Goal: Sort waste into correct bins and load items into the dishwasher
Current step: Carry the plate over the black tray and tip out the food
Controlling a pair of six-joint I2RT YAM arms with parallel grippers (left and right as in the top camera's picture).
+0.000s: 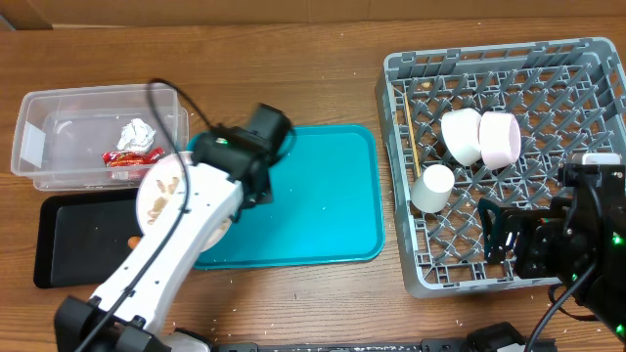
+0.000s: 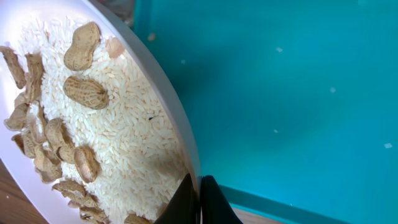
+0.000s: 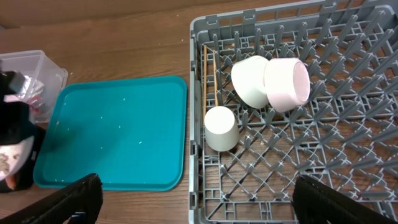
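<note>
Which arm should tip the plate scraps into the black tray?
Left. Left gripper is shut on the plate rim, by the black tray; right gripper is open, over the rack.

A brown wooden tabletop [image 1: 293, 88] fills the background in the overhead and right wrist views. Its surface is marked by fine grain and darker streaks that run from side to side. A long straight seam is seen near the far edge in the overhead view. The wood is lit evenly from above. Only soft, short shadows are cast on it, and a faint sheen is seen on the boards.
</note>
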